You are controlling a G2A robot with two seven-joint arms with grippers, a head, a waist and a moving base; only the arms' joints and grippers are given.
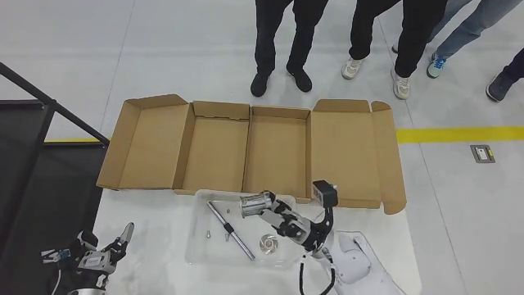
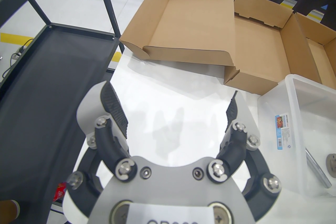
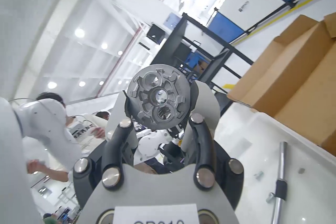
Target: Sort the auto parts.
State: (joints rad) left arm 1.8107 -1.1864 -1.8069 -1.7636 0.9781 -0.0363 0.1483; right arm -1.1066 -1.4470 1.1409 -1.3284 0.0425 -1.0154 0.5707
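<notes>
The glossy white tabletop [image 1: 147,229] carries two things directly: a row of shallow, open brown cardboard boxes [image 1: 246,152] along its far edge, and a clear plastic bin [image 1: 201,250] just in front of them, nearer the robot.

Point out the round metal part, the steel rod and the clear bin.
round metal part [image 3: 158,100], right wrist view, its end face.
steel rod [image 1: 231,231], top view, mid-shaft.
clear bin [image 2: 273,107], left wrist view, outer wall.
</notes>
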